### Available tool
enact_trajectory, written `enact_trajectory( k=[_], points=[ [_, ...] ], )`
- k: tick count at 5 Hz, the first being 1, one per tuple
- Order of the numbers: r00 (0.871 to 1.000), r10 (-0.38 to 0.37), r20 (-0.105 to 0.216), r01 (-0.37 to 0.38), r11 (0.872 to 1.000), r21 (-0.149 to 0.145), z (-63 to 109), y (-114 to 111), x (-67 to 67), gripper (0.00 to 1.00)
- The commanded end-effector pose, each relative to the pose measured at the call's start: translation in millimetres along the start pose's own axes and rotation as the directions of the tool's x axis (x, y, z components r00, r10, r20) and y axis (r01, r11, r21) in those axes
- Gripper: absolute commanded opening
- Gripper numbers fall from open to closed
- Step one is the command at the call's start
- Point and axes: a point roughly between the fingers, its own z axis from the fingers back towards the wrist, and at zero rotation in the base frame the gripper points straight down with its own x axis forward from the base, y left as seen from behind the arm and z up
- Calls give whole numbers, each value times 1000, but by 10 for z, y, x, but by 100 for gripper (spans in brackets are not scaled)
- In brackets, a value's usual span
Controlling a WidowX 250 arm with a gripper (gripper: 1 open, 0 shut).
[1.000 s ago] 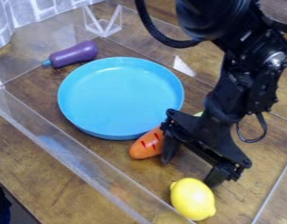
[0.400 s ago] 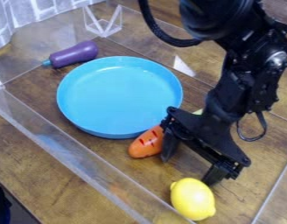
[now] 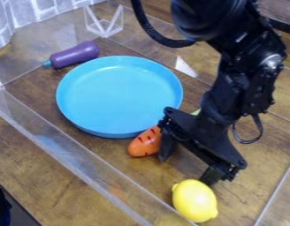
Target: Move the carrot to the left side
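Beside open fingers [image 3: 171,146]: carrot [image 3: 145,142].

The black robot arm [image 3: 236,62] comes in from about one o'clock at the top of the view and bends downward, its forearm sloping toward seven o'clock. A dark cable loops off its side near the wrist. At the end, the gripper [image 3: 197,152] points steeply down with a slight tilt, low over the tabletop. Its jaws stand spread wide apart, one finger [image 3: 168,139] toward nine o'clock, the other toward four o'clock, with nothing clamped between them.
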Motion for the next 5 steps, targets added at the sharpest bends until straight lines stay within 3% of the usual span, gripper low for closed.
enact_trajectory(
  k=[1, 3, 5],
  points=[
    [997, 27, -72, -25, 999, 26, -157, 132, -93, 100],
    [993, 68, -92, -67, 998, 15, -145, 86, -61, 100],
    [990, 90, -108, -88, 996, 15, -191, 193, -79, 100]
  ],
)
